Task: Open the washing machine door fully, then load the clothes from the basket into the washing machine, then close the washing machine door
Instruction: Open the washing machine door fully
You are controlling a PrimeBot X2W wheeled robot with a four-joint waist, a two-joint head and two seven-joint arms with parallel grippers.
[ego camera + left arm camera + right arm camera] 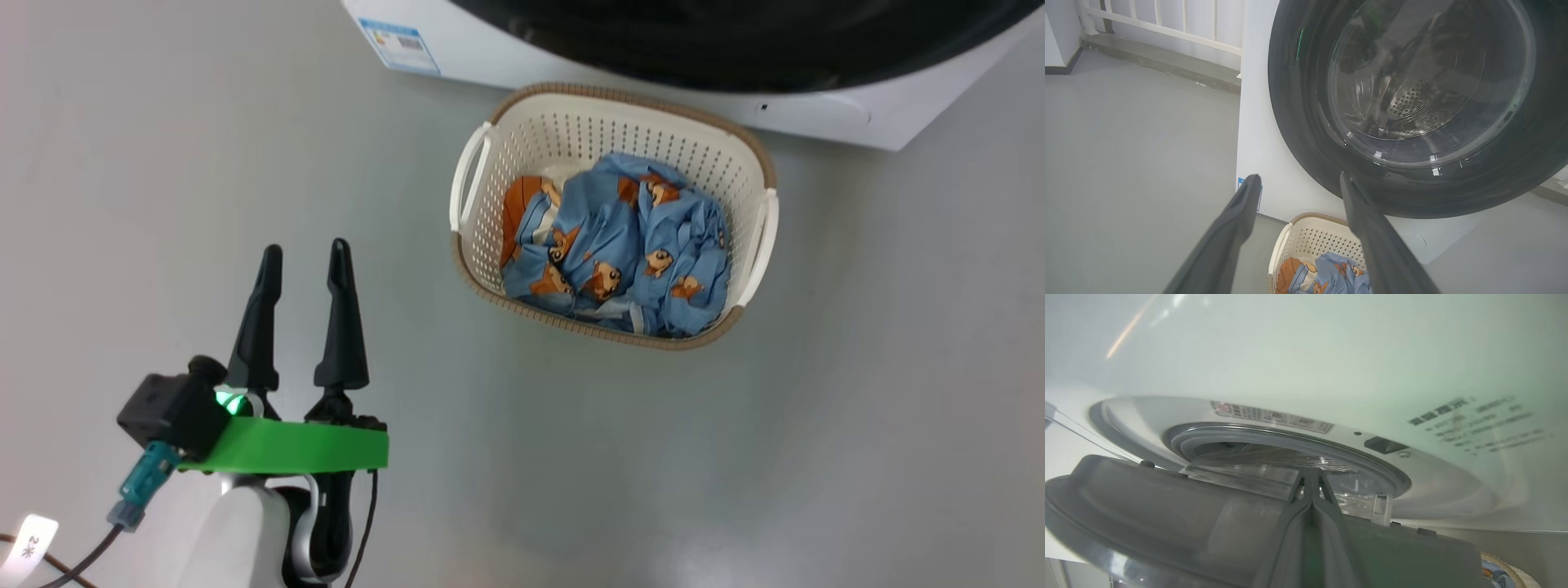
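Note:
The washing machine (816, 102) stands at the top of the head view, its glossy black door (735, 49) over the front. The cream basket (571, 122) sits on the floor before it, holding the blue bear-print clothes (620, 245). My left gripper (304, 253) hovers open and empty, left of the basket. In the left wrist view, the left gripper (1298, 179) points at the door (1298, 122) above the basket (1310, 241). My right gripper (1310, 475) is shut, its tips between the door's grey inner side (1167, 514) and the machine's seal (1274, 435); the door stands ajar.
Grey floor (163, 163) spreads left of and in front of the basket. A white railing (1167, 28) and a low step run behind the machine's left side. The latch slot (1384, 445) sits on the machine's front beside the seal.

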